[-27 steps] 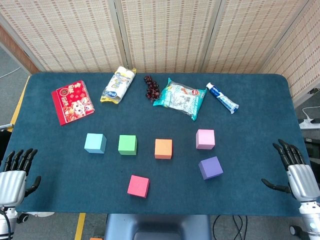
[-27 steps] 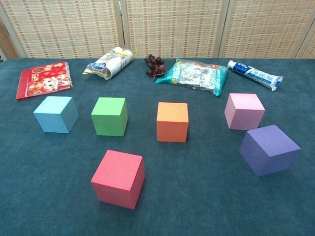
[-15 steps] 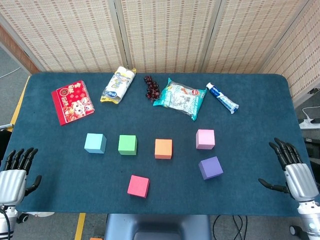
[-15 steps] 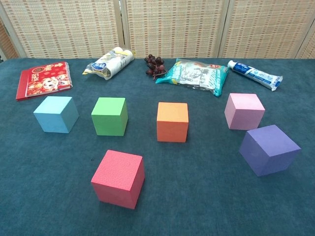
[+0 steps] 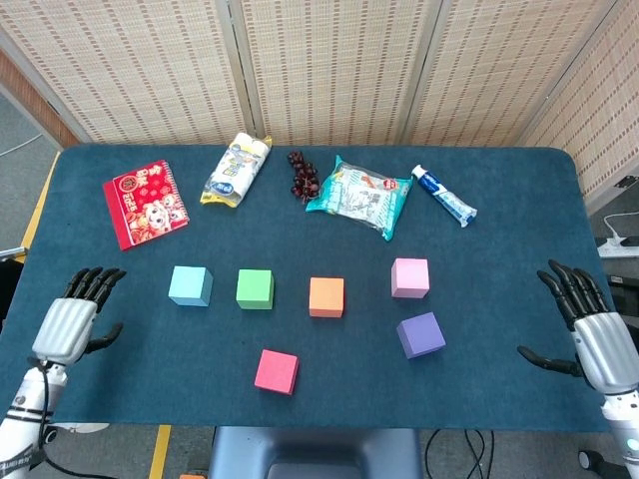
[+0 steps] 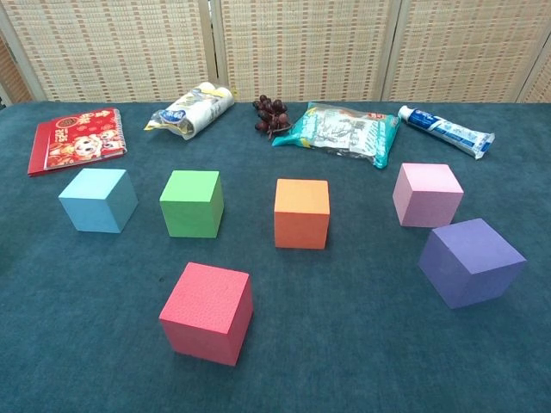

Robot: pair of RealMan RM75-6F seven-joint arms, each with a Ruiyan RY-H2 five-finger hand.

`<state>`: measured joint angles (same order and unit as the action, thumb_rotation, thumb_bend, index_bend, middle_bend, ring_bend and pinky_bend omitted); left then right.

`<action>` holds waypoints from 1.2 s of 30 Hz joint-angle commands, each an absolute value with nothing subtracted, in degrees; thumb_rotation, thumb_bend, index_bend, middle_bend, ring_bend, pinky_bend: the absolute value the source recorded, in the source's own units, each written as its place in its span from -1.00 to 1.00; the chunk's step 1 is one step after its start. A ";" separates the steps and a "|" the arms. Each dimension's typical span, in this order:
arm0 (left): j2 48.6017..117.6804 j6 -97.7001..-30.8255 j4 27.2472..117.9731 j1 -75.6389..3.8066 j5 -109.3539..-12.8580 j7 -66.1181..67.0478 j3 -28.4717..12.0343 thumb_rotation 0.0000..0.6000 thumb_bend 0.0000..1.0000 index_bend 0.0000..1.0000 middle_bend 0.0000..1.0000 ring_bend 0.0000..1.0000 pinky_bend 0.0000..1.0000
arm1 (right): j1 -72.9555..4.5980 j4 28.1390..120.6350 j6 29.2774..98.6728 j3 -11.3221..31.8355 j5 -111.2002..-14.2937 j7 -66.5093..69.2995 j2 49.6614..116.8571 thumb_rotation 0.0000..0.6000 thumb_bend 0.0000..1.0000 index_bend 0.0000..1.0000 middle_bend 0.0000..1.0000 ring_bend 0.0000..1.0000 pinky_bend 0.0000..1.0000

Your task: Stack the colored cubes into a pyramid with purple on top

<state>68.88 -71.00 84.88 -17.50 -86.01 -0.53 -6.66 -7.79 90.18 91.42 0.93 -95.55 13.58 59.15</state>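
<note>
A: Your left hand [image 5: 68, 324] had its fingers spread and empty, just inside the table [image 5: 519, 220] edge; your right hand [image 5: 591, 329] likewise open, holding nothing.

B: Purple cube [image 5: 420, 334] sat apart, in front of the pink cube [image 5: 409, 277]. Blue cube [image 5: 190, 285] nearest the left hand: you should have squared the fingers to opposite faces.

A: Against the earlier frame, the left hand had advanced inward; no cube had moved.
</note>
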 commanded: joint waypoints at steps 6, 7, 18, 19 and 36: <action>72.10 -51.42 75.37 -29.52 -79.63 -6.19 -8.63 1.00 -0.31 -0.98 -0.94 -0.96 -0.81 | -7.16 92.02 91.72 1.34 -95.20 12.90 57.78 1.00 -0.87 -1.00 -0.93 -1.00 -0.89; 72.21 -49.21 74.95 -30.43 -79.11 -7.14 -8.44 1.00 -0.30 -1.00 -0.98 -0.99 -0.81 | -7.08 92.04 91.67 1.34 -95.10 12.85 57.79 1.00 -0.87 -1.00 -0.93 -1.00 -0.89; 76.54 -42.24 68.82 -35.57 -80.18 -15.18 -6.78 1.00 -0.31 -1.00 -1.00 -1.00 -0.83 | -6.80 92.22 91.03 1.60 -94.76 12.13 58.35 1.00 -0.87 -1.00 -0.93 -1.00 -0.89; 76.85 -42.25 68.45 -35.81 -80.44 -15.55 -6.65 1.00 -0.31 -1.00 -1.00 -1.00 -0.83 | -6.81 92.26 90.92 1.63 -94.69 12.06 58.39 1.00 -0.87 -1.00 -0.93 -1.00 -0.89; 81.00 -41.14 62.54 -39.12 -80.51 -21.34 -6.02 1.00 -0.31 -0.76 -0.67 -0.63 -0.53 | -6.94 91.87 89.60 2.36 -93.51 11.60 59.21 1.00 -0.87 -1.00 -0.93 -1.00 -0.89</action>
